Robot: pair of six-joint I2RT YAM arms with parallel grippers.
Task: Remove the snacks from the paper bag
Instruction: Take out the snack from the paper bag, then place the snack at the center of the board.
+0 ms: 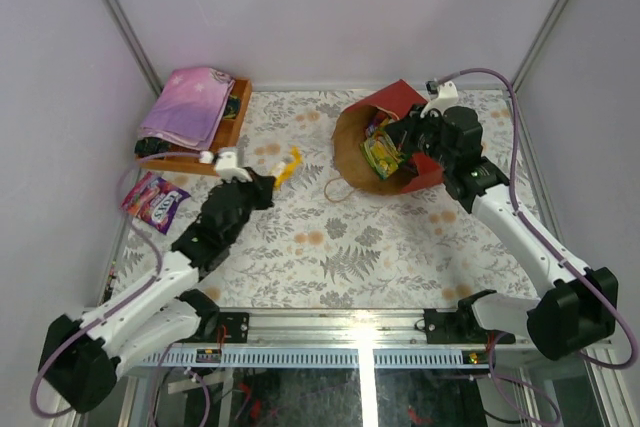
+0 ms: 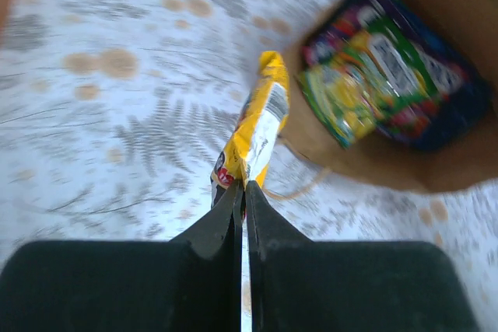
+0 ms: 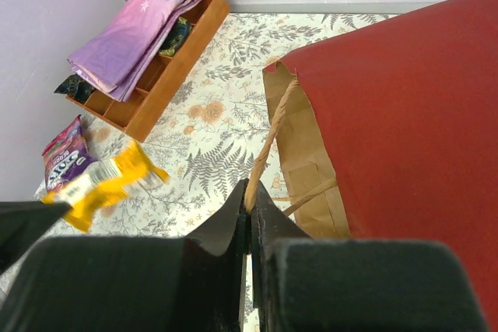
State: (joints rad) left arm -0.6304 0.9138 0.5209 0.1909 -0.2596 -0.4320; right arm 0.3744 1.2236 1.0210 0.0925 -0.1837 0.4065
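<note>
Left gripper (image 2: 241, 189) was pinched shut on one end of a glossy yellow-and-white snack packet (image 2: 261, 118). You had it outside the large red paper bag with brown kraft lining (image 3: 405, 130), near the bag's mouth but apart from it. Packet's long axis ran straight out from the fingertips, free end pointing at the bag mouth. It looked lifted off the floral-print table (image 2: 101, 138), though I couldn't be sure from these views.

Right gripper (image 3: 250, 193) was pressed together at the bag's rim, apparently nipping the twisted paper handle (image 3: 272, 141), probably to steady the bag. Bag lay on its side, mouth turned toward the left arm.

Inside the bag: a green-yellow candy packet (image 2: 342, 99) on top of a dark-blue chip bag (image 2: 440, 106), with more colours behind, too blurred to count. Task was partly done at best.

Relation that mattered: one purple packet lay on the table well away from the bag, on the far side of the left gripper from it. So the likely drop zone sat opposite to where the yellow packet pointed. You'd need to carry away from the bag mouth, not toward it. Left arm was the nearer one to that purple packet; the right was tied up at the bag. Wooden tray (image 3: 167, 75) with the folded pink-purple cloth (image 3: 132, 29) stood near the purple packet, on the same side of the bag, so the risk was overshooting into it.
</note>
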